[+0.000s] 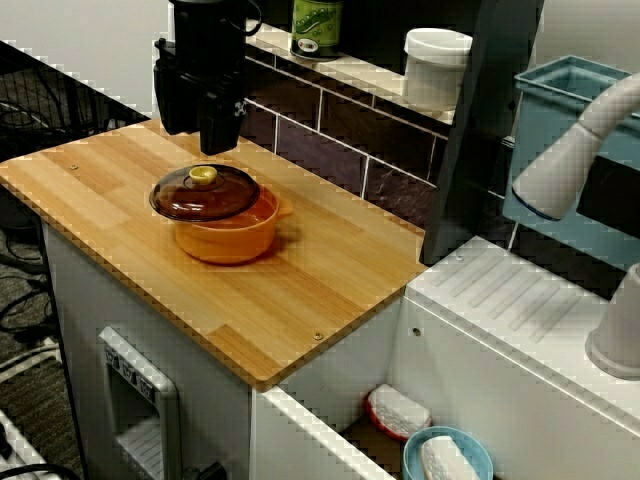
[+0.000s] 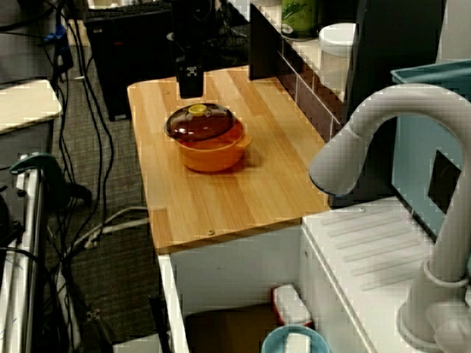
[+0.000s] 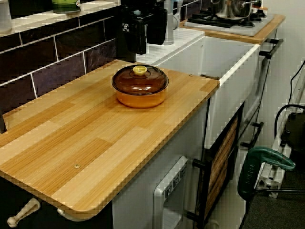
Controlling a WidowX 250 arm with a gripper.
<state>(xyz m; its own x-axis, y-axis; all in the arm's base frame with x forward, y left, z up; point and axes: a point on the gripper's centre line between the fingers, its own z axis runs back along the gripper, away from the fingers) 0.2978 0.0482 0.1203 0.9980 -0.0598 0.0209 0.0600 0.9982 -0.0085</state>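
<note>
On desk [image 1: 330, 270], left-of-centre in the front view: orange pot [image 1: 228, 235] with brown glass lid [image 1: 205, 195] askew on it, yellow knob [image 1: 203, 176] on top.

Tool [image 1: 200, 140] hangs in the air right above the pot's lid. Fingers look spread, nothing between them, no contact with lid or pot. The end-on view puts the tool [image 3: 147, 47] about over the knob. The view over the faucet agrees: tool [image 2: 190, 90] sits above the lid [image 2: 200, 123].

Around it: green jar [image 1: 317, 25] and white tub [image 1: 436, 68] on the ledge at 1 o'clock, faucet [image 1: 570, 150] at 3 o'clock, sink basin with sponge [image 1: 398, 410] at 5 o'clock.

Risks as I read them:
- Knob is small and rounded. An off-centre close would likely pinch its edge and slip off.
- With the tool about over the knob, too deep a straight drop would probably land a finger on the glass, tipping the lid or pushing the pot.
- Lid seems to rest loose. A sideways knock could slide it off the rim, and glass onto the desk may crack.
- Pot is light-looking and unrestrained, so any drag would shift it.
</note>
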